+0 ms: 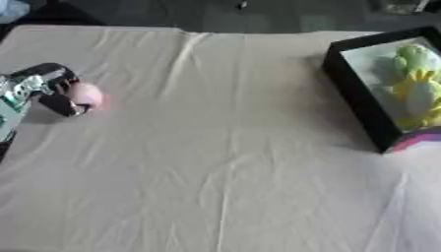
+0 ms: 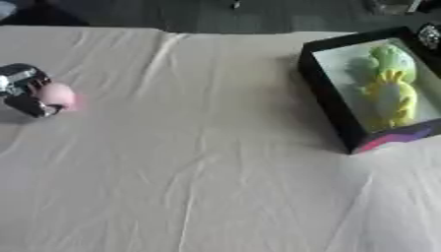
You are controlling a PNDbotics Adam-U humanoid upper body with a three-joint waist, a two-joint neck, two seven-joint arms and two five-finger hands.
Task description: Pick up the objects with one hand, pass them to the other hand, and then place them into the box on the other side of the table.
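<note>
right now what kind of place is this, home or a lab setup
Probably a lab or test bench rather than a home: a table under a creased beige cloth, one black box holding a green toy and a yellow one, and the robot's left hand with its fingers around a pink ball.

A creased beige cloth (image 1: 215, 147) is covering the tabletop, a dark floor (image 1: 258, 17) showing beyond its far edge, suggesting a lab.
</note>
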